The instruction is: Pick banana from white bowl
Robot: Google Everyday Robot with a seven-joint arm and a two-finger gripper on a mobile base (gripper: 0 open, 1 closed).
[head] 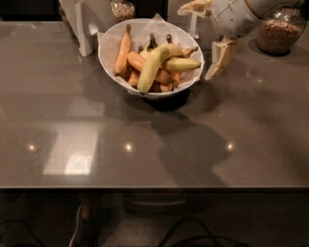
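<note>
The white bowl (112, 63), lined with crinkled white paper, stands at the back middle of the grey table. The banana (153, 63), long, curved and pale greenish-yellow, lies on top of the pile, its brownish stem pointing right. A shorter greenish-yellow banana (182, 64) lies to its right, and several orange bananas (123, 50) sit beneath and to the left. My gripper (194, 43) hangs just right of the bowl's rim, open and empty. One pale finger (219, 57) points down beside the bowl, the other (195, 7) reaches left above the rim.
A glass jar of grains (280, 29) stands at the back right, behind the arm. A white upright object (84, 26) stands just left of the bowl, and another jar (121, 8) stands behind it. The table's front edge (154, 187) runs across the lower part of the view.
</note>
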